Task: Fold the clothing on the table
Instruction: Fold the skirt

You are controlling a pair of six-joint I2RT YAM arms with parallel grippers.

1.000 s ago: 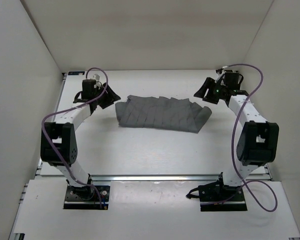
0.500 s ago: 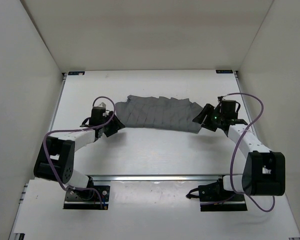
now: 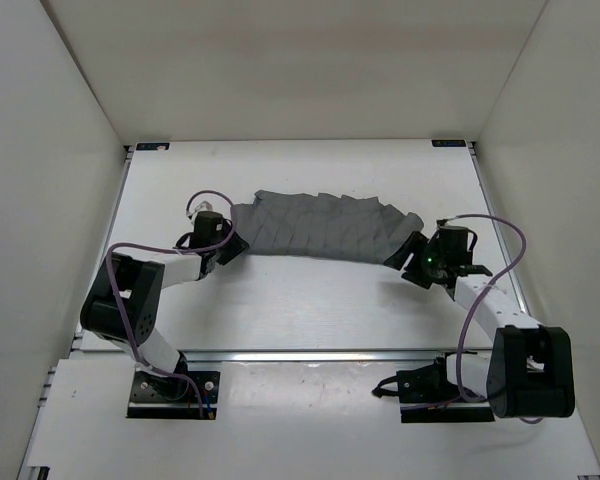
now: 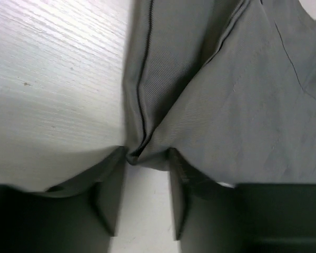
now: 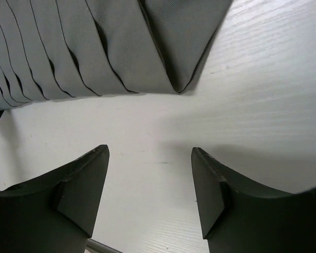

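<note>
The grey pleated clothing lies spread across the white table. My left gripper sits low at its near-left corner. In the left wrist view the left gripper is open, and the hemmed corner of the clothing lies just at its fingertips, bunched between them. My right gripper is at the near-right corner. In the right wrist view the right gripper stands wide open over bare table, and the pointed corner of the clothing is a short way ahead of its tips, apart from them.
White walls close in the table on three sides. A metal rail runs along the near edge in front of the arm bases. Purple cables loop over both arms.
Both arms have come down from the far ends of the clothing to its near corners. The left jaws have narrowed around the corner; the right jaws have widened a little.
</note>
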